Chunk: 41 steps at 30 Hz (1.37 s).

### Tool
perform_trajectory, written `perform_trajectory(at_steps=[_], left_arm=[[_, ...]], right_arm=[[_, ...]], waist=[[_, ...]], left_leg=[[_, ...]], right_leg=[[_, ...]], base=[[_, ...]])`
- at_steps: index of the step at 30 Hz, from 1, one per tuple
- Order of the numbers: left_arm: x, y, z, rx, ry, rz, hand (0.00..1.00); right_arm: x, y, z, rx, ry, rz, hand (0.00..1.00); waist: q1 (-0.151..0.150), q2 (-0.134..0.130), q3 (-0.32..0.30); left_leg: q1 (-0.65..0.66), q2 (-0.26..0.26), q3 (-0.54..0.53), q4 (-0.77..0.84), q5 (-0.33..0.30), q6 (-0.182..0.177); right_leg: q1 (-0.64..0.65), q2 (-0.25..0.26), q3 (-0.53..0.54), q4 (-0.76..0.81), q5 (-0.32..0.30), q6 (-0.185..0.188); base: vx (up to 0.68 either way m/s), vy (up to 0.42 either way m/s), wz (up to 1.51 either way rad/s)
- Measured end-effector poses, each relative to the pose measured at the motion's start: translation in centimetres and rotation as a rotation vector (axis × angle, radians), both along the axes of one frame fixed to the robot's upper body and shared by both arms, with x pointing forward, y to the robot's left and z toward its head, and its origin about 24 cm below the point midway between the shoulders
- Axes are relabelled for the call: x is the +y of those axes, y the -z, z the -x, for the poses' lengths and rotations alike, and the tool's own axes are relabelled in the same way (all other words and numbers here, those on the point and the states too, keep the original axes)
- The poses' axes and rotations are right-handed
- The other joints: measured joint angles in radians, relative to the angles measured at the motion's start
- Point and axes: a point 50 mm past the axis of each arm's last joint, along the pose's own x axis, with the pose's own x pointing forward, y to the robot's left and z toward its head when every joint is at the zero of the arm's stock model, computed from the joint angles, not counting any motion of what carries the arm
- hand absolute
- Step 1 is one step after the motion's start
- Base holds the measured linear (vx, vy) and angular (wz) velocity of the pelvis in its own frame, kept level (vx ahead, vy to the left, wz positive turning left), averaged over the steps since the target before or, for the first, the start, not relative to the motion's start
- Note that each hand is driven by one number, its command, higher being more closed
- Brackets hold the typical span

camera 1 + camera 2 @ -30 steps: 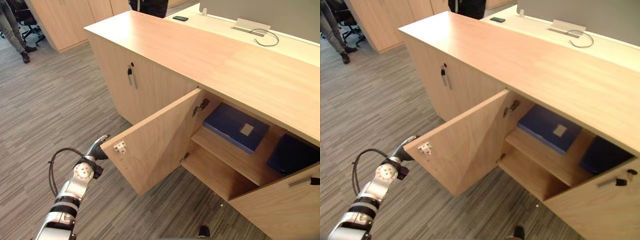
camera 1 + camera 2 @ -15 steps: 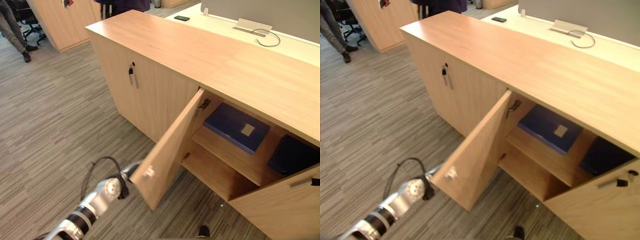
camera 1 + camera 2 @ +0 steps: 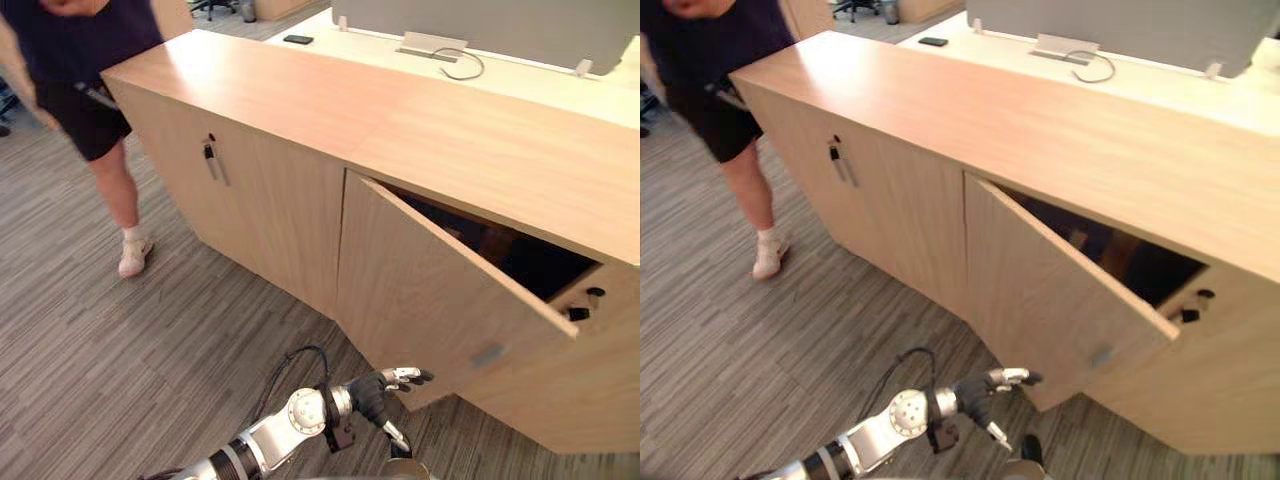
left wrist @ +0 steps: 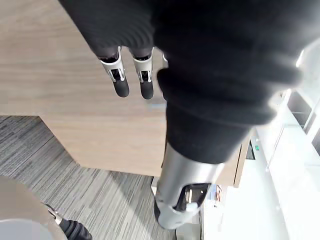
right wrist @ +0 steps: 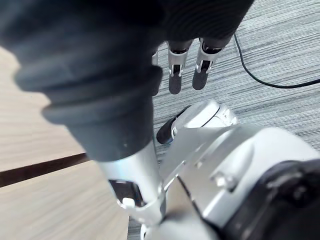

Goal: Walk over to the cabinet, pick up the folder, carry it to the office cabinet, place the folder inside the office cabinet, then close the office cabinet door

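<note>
1. The office cabinet (image 3: 300, 100) runs from 10 o'clock to 3 o'clock across the head views, with a pale desk (image 3: 520, 85) behind it at 12 o'clock.
2. Its door (image 3: 430, 290), at 3 to 4 o'clock, stands ajar, swung most of the way towards the cabinet front. A narrow dark gap shows along the door's top edge.
3. The folder cannot be made out in that dark gap, and neither hand has it.
4. The left hand (image 3: 385, 392) sits low at 6 o'clock, by the door's lower corner. In its wrist view the fingers (image 4: 120, 86) are straight and point at the door's wooden face. It grasps nothing, and I cannot tell whether it touches the door.
5. The right hand (image 5: 176, 75) hangs over the grey carpet (image 3: 120, 350), fingers straight and relaxed, holding nothing.
6. A person (image 3: 90, 100) stands at 10 o'clock beside the cabinet's far end.
</note>
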Motion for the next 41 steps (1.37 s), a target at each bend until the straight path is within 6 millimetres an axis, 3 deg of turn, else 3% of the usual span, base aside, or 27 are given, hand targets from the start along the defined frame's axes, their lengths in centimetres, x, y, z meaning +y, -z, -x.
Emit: perform_trajectory(at_steps=[5, 9, 12, 13, 15, 16, 17, 18, 19, 20, 21, 24, 25, 27, 28, 30, 31, 35, 41], left_arm=[[-0.9, 0.0, 0.7, 0.009, 0.038, 0.012, 0.0], [-2.2, -0.7, 1.0, 0.011, 0.063, 0.053, 0.0], [-1.5, 0.9, -0.2, 0.071, -0.03, 0.015, 0.0], [-0.4, 2.1, -1.0, 0.118, -0.123, -0.014, 0.0], [1.8, 4.2, -2.0, 0.224, -0.304, -0.042, 0.0], [4.3, 6.1, -2.3, 0.325, -0.478, -0.07, 0.0], [6.7, 7.7, -1.9, 0.405, -0.634, -0.094, 0.0], [8.1, 8.5, -1.6, 0.441, -0.71, -0.108, 0.0], [10.4, 10.0, -0.7, 0.501, -0.846, -0.153, 0.0], [11.9, 10.9, 0.3, 0.546, -0.928, -0.187, 0.0], [13.4, 12.1, 1.9, 0.603, -1.005, -0.236, 0.0], [16.0, 13.5, 4.7, 0.712, -1.159, -0.263, 0.0], [16.4, 13.5, 4.8, 0.718, -1.181, -0.262, 0.0], [18.2, 13.7, 5.8, 0.775, -1.329, -0.204, 0.0], [18.5, 13.9, 6.3, 0.803, -1.368, -0.19, 0.0], [19.1, 14.2, 7.4, 0.859, -1.463, -0.143, 0.0], [19.4, 14.3, 7.7, 0.888, -1.545, -0.084, 0.0], [19.3, 14.5, 8.5, 0.921, -1.614, -0.064, 0.0], [19.2, 14.7, 8.9, 0.912, -1.575, -0.14, 0.0]], right_arm=[[0.0, 0.0, -0.2, -0.002, -0.012, 0.0, 0.0], [-0.1, 0.0, -0.3, 0.001, -0.029, 0.006, 0.0], [-0.6, -0.2, -0.4, 0.007, -0.074, 0.022, 0.0], [-0.5, -0.1, -0.2, 0.013, -0.072, 0.02, 0.0], [-0.5, -0.1, 0.3, 0.025, -0.064, 0.017, 0.0], [-0.6, -0.1, 0.7, 0.037, -0.054, 0.023, 0.0], [-0.6, -0.1, 1.0, 0.054, -0.083, 0.03, 0.0], [-0.5, -0.1, 0.9, 0.053, -0.099, 0.036, 0.0], [-0.7, -0.2, 0.5, 0.049, -0.134, 0.049, 0.0], [-1.0, -0.3, -0.3, 0.034, -0.156, 0.062, 0.0], [-1.2, -0.5, -1.3, 0.004, -0.163, 0.078, 0.0], [-1.2, -0.9, -3.2, -0.05, -0.2, 0.097, 0.0], [-1.1, -0.9, -3.5, -0.06, -0.21, 0.099, 0.0], [-0.3, -1.3, -5.8, -0.118, -0.291, 0.103, 0.0], [0.1, -1.4, -6.3, -0.136, -0.301, 0.098, 0.0], [0.8, -1.6, -7.0, -0.171, -0.349, 0.099, 0.0], [1.4, -1.3, -6.8, -0.157, -0.393, 0.088, 0.0], [2.3, -1.1, -6.6, -0.147, -0.419, 0.073, 0.0], [2.7, -0.7, -5.4, -0.115, -0.427, 0.057, 0.0]], waist=[[-0.016, 0.003, 0.0], [-0.031, 0.019, 0.015], [-0.046, 0.027, 0.022], [-0.047, 0.028, 0.024], [-0.037, 0.024, 0.04], [-0.021, 0.022, 0.049], [-0.004, 0.015, 0.059], [-0.001, 0.016, 0.066], [0.023, 0.013, 0.073], [0.044, 0.011, 0.076], [0.069, 0.007, 0.082], [0.103, 0.009, 0.096], [0.111, 0.008, 0.1], [0.132, 0.029, 0.111], [0.145, 0.027, 0.121], [0.149, 0.02, 0.119], [0.165, -0.003, 0.118], [0.166, -0.013, 0.084], [0.165, -0.031, 0.04]], left_leg=[[0.015, 0.0, 0.079, 0.016, -0.022, -0.006], [0.016, 0.0, 0.101, 0.017, -0.024, -0.008], [0.008, 0.018, 0.089, 0.058, -0.023, -0.007], [-0.024, 0.042, 0.07, 0.128, -0.028, 0.003], [-0.082, 0.092, 0.044, 0.287, -0.026, 0.087], [-0.116, 0.118, 0.004, 0.396, 0.02, 0.193], [-0.142, 0.131, -0.077, 0.474, 0.097, 0.229], [-0.162, 0.142, -0.118, 0.523, 0.152, 0.222], [-0.187, 0.126, -0.16, 0.623, 0.119, 0.18], [-0.197, 0.092, -0.156, 0.687, 0.033, 0.169], [-0.198, 0.037, -0.146, 0.725, -0.059, 0.178], [-0.201, -0.084, -0.157, 0.658, -0.178, 0.174], [-0.2, -0.106, -0.167, 0.623, -0.188, 0.177], [-0.163, -0.158, -0.263, 0.352, -0.187, 0.161], [-0.142, -0.165, -0.245, 0.345, -0.188, 0.158], [-0.112, -0.18, -0.213, 0.305, -0.188, 0.149], [-0.09, -0.216, -0.21, 0.296, -0.176, 0.166], [-0.062, -0.248, -0.237, 0.227, -0.16, 0.192], [0.024, -0.241, -0.255, 0.123, -0.136, 0.187]], right_leg=[[-0.064, 0.015, 0.086, 0.025, 0.003, 0.003], [-0.107, 0.015, 0.095, 0.077, -0.007, 0.005], [-0.129, 0.013, 0.081, 0.16, -0.061, -0.001], [-0.129, 0.014, 0.062, 0.184, -0.085, -0.009], [-0.114, 0.028, 0.049, 0.187, -0.104, -0.028], [-0.085, 0.042, 0.049, 0.18, -0.114, -0.046], [-0.056, 0.06, 0.054, 0.178, -0.124, -0.065], [-0.04, 0.072, 0.057, 0.173, -0.127, -0.078], [-0.013, 0.092, 0.103, 0.151, -0.122, -0.099], [-0.005, 0.1, 0.155, 0.134, -0.115, -0.115], [0.015, 0.119, 0.201, 0.112, -0.106, -0.128], [0.066, 0.169, 0.272, 0.082, -0.102, -0.138], [0.071, 0.173, 0.286, 0.082, -0.103, -0.138], [0.066, 0.213, 0.348, 0.088, -0.107, -0.128], [0.069, 0.214, 0.359, 0.096, -0.108, -0.123], [0.055, 0.191, 0.268, 0.18, -0.109, -0.124], [0.063, 0.166, 0.257, 0.151, -0.118, -0.112], [0.1, 0.143, 0.248, 0.087, -0.119, -0.108], [0.187, 0.154, 0.214, -0.013, -0.107, -0.104]], base=[[-0.05, 0.006, -0.49], [-0.01, -0.011, -0.17], [-0.01, -0.06, 0.14], [-0.04, -0.136, 0.27], [-0.06, -0.187, 0.08], [-0.01, -0.265, -0.3], [0.02, -0.284, -0.36], [0.05, -0.274, -0.63], [0.05, -0.19, -0.91], [0.11, -0.15, -1.39], [0.12, -0.041, -1.22], [0.1, 0.065, -0.87], [0.05, 0.173, -0.93], [0.0, 0.198, -1.13], [0.03, 0.185, -0.94], [0.1, 0.151, -0.5], [0.19, 0.167, -0.31], [0.16, 0.096, 0.0], [0.11, -0.015, 0.07]])
